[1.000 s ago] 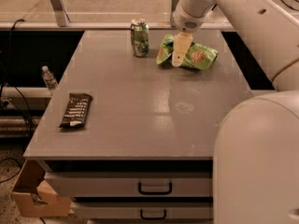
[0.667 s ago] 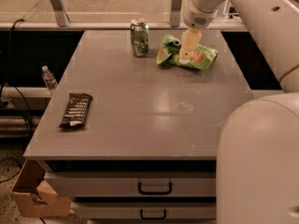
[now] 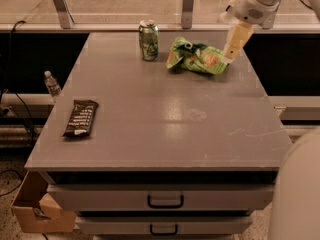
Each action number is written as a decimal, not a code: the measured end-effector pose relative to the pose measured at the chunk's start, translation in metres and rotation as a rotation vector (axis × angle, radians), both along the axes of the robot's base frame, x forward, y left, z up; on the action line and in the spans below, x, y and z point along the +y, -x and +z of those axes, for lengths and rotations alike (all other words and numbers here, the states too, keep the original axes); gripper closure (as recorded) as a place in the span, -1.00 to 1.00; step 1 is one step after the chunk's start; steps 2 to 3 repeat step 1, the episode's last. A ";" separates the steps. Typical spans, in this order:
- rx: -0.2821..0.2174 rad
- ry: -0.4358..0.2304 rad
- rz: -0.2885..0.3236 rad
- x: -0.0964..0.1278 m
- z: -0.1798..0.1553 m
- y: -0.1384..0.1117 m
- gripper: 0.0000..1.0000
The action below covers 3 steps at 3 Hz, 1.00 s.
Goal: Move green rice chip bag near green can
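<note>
The crumpled light-green foil rice chip bag (image 3: 197, 58) lies on the grey tabletop (image 3: 165, 119) just right of the small upright green drink can (image 3: 149, 40), near it but apart. The robot's pale gripper (image 3: 231, 54) hangs at the bag's edge farthest from the can. It holds nothing, though whether its jaws are open cannot be told. The placing looks essentially done. Next comes a clean lift away without dragging the bag. A dark brown chocolate bar wrapper (image 3: 80, 117) lies well apart from the can, front left.
</note>
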State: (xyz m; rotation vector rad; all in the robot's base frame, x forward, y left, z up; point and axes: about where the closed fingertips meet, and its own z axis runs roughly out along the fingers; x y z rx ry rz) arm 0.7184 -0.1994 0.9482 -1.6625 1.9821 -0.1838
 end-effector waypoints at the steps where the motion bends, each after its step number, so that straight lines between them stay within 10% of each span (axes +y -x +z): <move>1: 0.003 0.000 -0.014 -0.009 -0.002 0.004 -1.00; 3: 0.003 0.000 -0.014 -0.009 -0.002 0.004 -1.00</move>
